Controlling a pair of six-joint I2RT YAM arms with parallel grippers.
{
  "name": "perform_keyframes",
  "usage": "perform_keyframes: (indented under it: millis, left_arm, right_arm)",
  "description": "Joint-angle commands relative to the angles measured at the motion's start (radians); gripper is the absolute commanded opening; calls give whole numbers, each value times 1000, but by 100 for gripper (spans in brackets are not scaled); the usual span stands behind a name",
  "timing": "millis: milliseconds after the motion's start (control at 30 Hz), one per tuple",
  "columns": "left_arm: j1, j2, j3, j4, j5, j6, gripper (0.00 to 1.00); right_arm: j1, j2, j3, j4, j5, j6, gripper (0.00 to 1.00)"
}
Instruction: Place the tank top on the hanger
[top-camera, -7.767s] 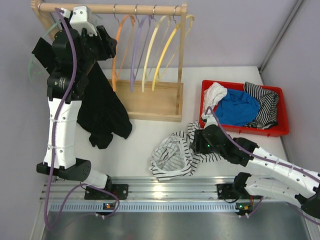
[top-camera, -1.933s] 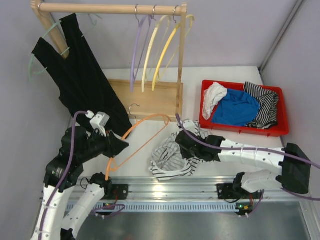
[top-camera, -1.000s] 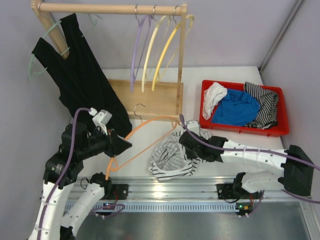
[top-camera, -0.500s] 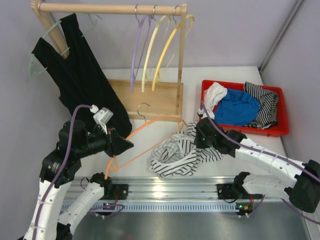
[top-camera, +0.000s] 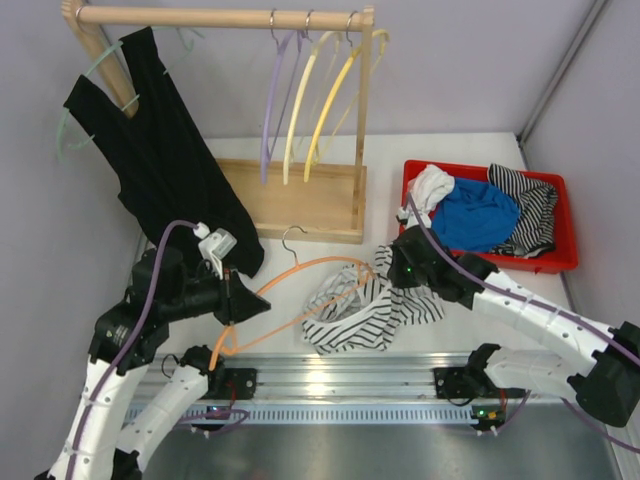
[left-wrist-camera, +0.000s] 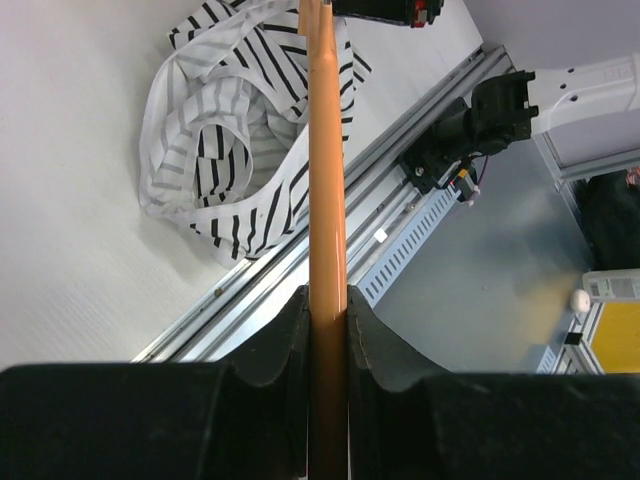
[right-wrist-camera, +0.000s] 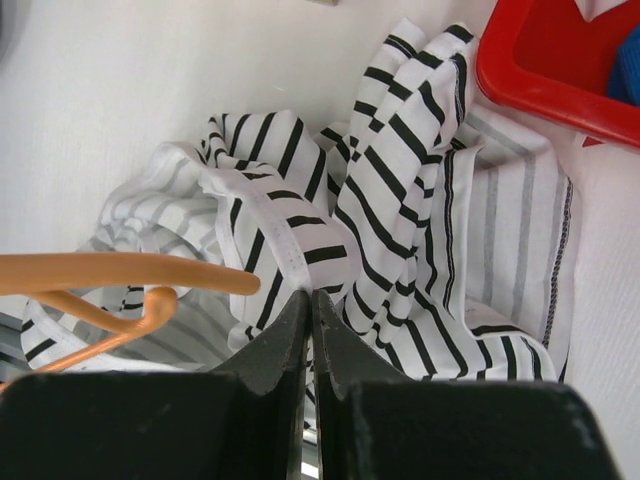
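The orange hanger (top-camera: 300, 266) is held low over the table by my left gripper (top-camera: 240, 298), which is shut on its thick upper arm. Its metal hook (top-camera: 290, 235) points toward the rack. The striped white tank top (top-camera: 370, 310) lies bunched on the table under the hanger's right end. My right gripper (top-camera: 400, 272) is shut on a white-edged fold of the tank top (right-wrist-camera: 420, 150), pinched at its tips (right-wrist-camera: 310, 295). The hanger's rounded end (right-wrist-camera: 120, 272) sits just left of that pinch.
A wooden rack (top-camera: 300, 200) at the back carries purple and yellow hangers (top-camera: 300, 100) and a black top (top-camera: 170, 170) on a pale green hanger. A red bin (top-camera: 470, 166) of clothes stands at the right. A metal rail (top-camera: 330, 375) runs along the near edge.
My right gripper has pulled the tank top's fold up and to the right, stretching the fabric. My left gripper has brought the hanger rightward so that its end reaches the garment.
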Motion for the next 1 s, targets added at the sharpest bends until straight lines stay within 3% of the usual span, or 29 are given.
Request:
perform_keyframes:
  millis: [0,300,733,967]
  left_arm:
    - [-13,5,-2,21,23,10,0]
    - [-14,47,-50,106,40,1,0]
    - [-14,53,-179,476,107,-142,0]
    - [-48,66,-243,591,122,-195,0]
  right_arm:
    - [-16,3,62,10,9,-19,2]
    - [-12,-37,105,-30,-20,-22,1]
    - [63,-33,206,-93,-8,-22,1]
    - [96,-34,280,-132,22,-15,1]
